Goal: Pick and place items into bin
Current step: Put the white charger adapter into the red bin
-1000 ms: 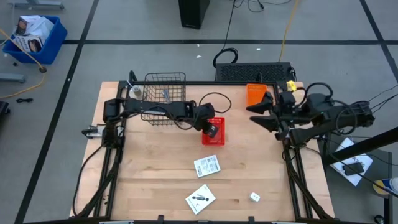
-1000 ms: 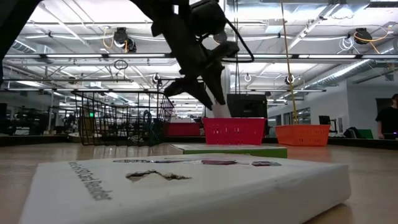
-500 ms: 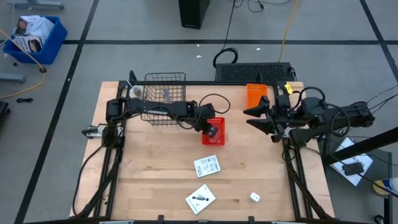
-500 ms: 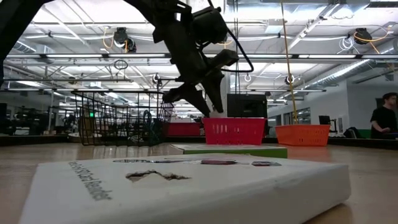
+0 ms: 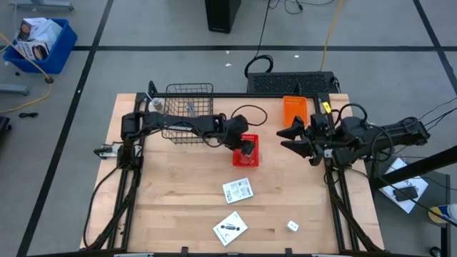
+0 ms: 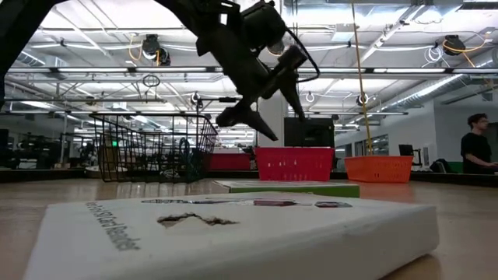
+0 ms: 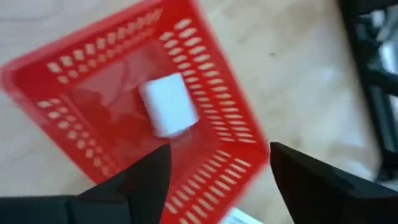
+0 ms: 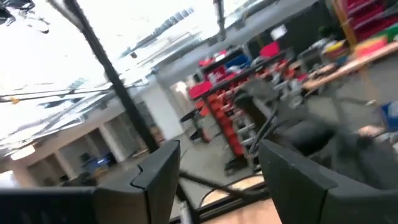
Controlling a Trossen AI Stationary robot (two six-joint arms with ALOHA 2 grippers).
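A bright red slotted bin (image 5: pixel 246 150) sits mid-worktop, with a plain white block (image 7: pixel 168 104) inside it. Toward the far right edge is an orange bin (image 5: pixel 294 109); at the far left, a black wire basket (image 5: pixel 188 107). Two white packets (image 5: pixel 238 190) with dark print lie on the pale wood worktop (image 5: pixel 171 200).
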